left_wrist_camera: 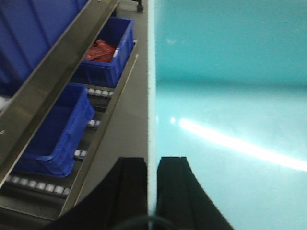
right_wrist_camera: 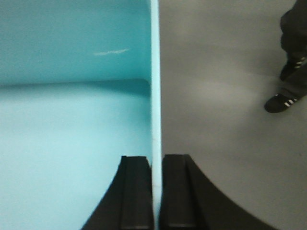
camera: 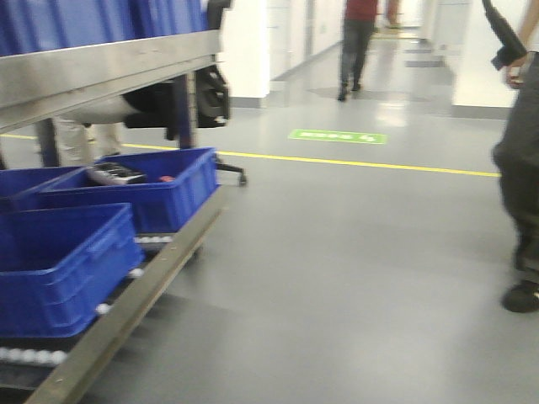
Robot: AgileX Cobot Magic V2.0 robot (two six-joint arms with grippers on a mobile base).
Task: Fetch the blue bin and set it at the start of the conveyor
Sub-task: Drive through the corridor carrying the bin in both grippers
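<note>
The steel rack [camera: 109, 71] carries 3 dark blue bins [camera: 50, 261] on its lower rollers [camera: 34, 355]; 2 people [camera: 518, 168] are right of it. Beside the rack, the left gripper [left_wrist_camera: 152, 163] and right gripper [right_wrist_camera: 157, 160] each clamp 1 wall of the blue bin [left_wrist_camera: 230, 96].

No text readable in any view.
- Green floor sign [camera: 337, 135], upper centre of front view: white marks on green strip, too blurred to read.
- Yellow floor line [camera: 379, 162], just below sign: plain stripe.
- Red packets [left_wrist_camera: 100, 50] in dark blue bin [left_wrist_camera: 103, 76], upper left of left wrist view: print too small to tell.
- Shoe [right_wrist_camera: 282, 102], right edge of right wrist view: white stripes, brand name not legible.
- Blue bin [left_wrist_camera: 230, 72]: plain surfaces in both wrist views.
</note>
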